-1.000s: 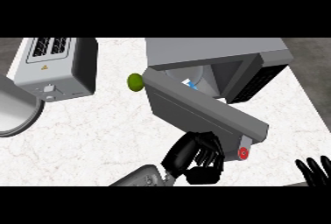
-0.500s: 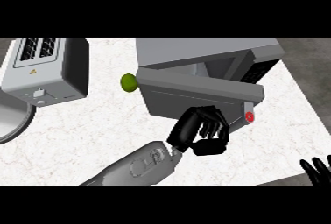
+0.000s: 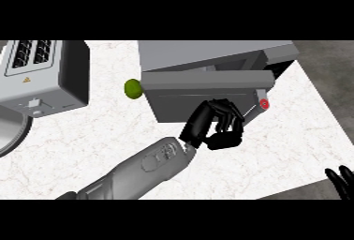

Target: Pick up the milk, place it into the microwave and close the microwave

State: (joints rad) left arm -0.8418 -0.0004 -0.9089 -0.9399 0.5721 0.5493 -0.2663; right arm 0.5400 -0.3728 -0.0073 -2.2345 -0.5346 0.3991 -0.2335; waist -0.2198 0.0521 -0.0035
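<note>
The left hand (image 3: 216, 124) lies against the front of the microwave door (image 3: 200, 91), its bent fingers curled against the grey panel and holding nothing. The door is still clearly ajar; a wedge-shaped dark gap widens towards its right end, beside a red button (image 3: 263, 105). The milk cannot be seen. A green lime (image 3: 133, 88) sits on the counter (image 3: 97, 136) just left of the microwave, with a toaster (image 3: 41, 75) farther left. The right hand (image 3: 340, 180) rests open, well apart from the microwave's lower right.
</note>
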